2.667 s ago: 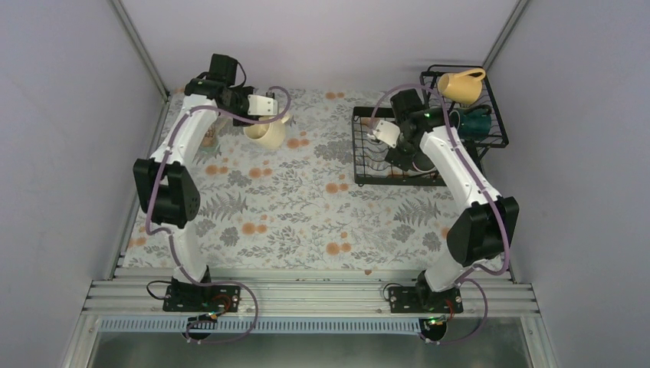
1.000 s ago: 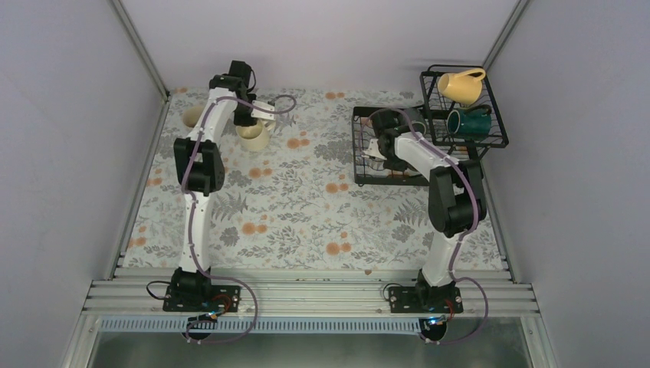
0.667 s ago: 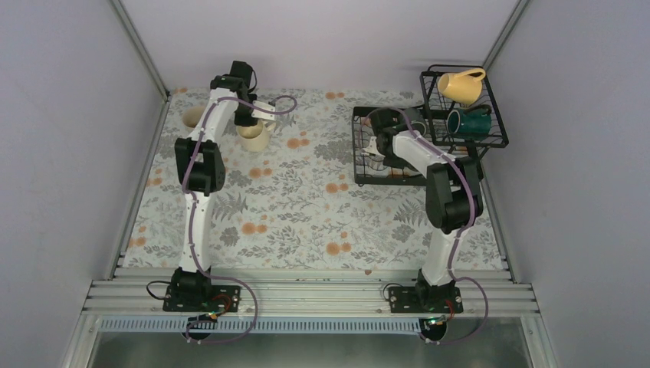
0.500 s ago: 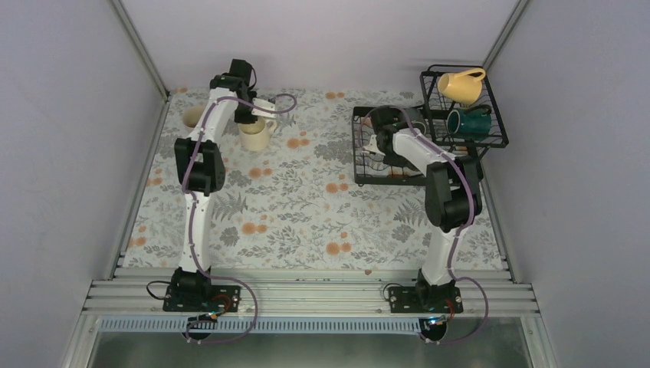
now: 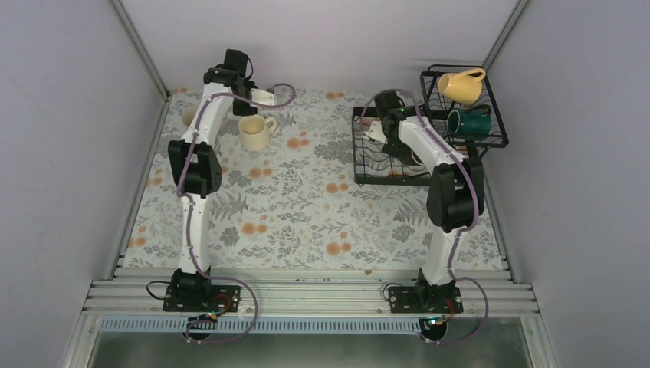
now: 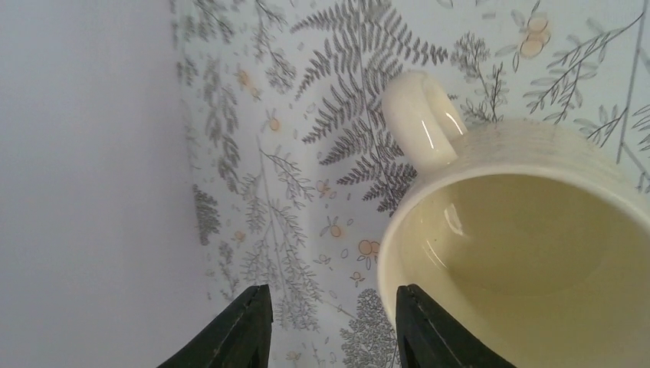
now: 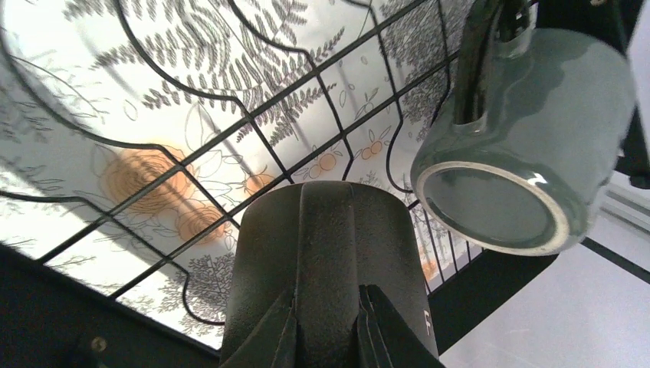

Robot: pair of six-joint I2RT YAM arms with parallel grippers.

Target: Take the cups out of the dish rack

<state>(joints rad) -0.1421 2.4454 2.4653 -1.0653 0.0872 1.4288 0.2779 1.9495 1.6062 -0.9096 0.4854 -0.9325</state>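
Observation:
A cream cup (image 5: 254, 132) stands upright on the floral table, handle to the right. My left gripper (image 5: 254, 105) hovers just behind it, open, with nothing between the fingers (image 6: 330, 326); the cream cup (image 6: 529, 261) fills the lower right of the left wrist view. My right gripper (image 5: 375, 129) is inside the dish rack (image 5: 366, 170), shut (image 7: 326, 328) on the handle of a black cup (image 7: 322, 245). A grey-green cup (image 7: 529, 146) lies on its side on the rack wires (image 7: 306, 84) beside it. A yellow cup (image 5: 462, 84) and a teal cup (image 5: 469, 121) sit in the raised basket tier.
A second cream cup (image 5: 189, 116) stands at the far left, partly hidden by the left arm. Grey walls close the table in at the back and both sides. The raised basket (image 5: 494, 115) overhangs the rack's right end.
My left gripper opened, let go of the cream cup and drew back above it. My right gripper shut on the black cup's handle and shifted toward the back of the rack.

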